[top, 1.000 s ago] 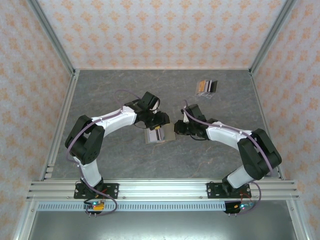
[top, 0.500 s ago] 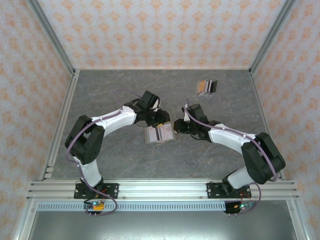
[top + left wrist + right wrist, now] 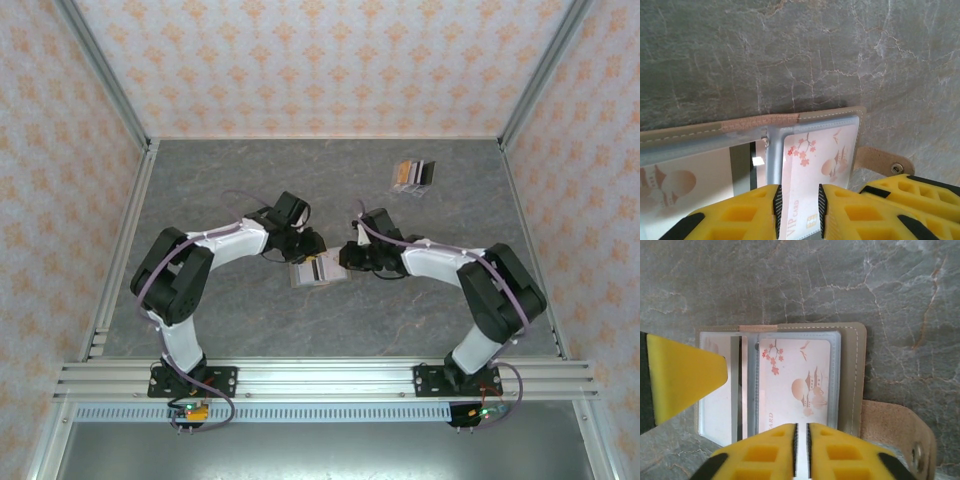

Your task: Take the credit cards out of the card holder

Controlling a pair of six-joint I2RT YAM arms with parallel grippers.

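Left tool (image 3: 800, 212): jaws narrow, astride pink blossom card (image 3: 822, 155); true pinch or not, cannot tell. Card holder (image 3: 860, 365) lies open at table centre, between tools. Right tool (image 3: 801, 447): slightly apart at card holder's near edge, likely anchoring. Advice: draw card straight along sleeve, card holder pinned. Table (image 3: 220, 180): grey, marble-look, flat. Patterned walls (image 3: 320, 60) close round.

Card holder (image 3: 315, 272): tan bifold with stitched edge (image 3: 790, 120) (image 3: 858, 380), lay open and flat on the surface, between the left jaws and the right jaws.
Sleeves (image 3: 720, 410): clear, grey-blue; a pale edge sat in the right jaws' narrow gap.
Card (image 3: 815, 160) (image 3: 800, 385): white, red blossoms and pagoda print, in its sleeve; its near end ran between the left jaws.
Tab (image 3: 880, 162) (image 3: 890, 425): tan, with stud, flat, right of both jaws.
Loose cards (image 3: 413, 174): small stack, well beyond the jaws.
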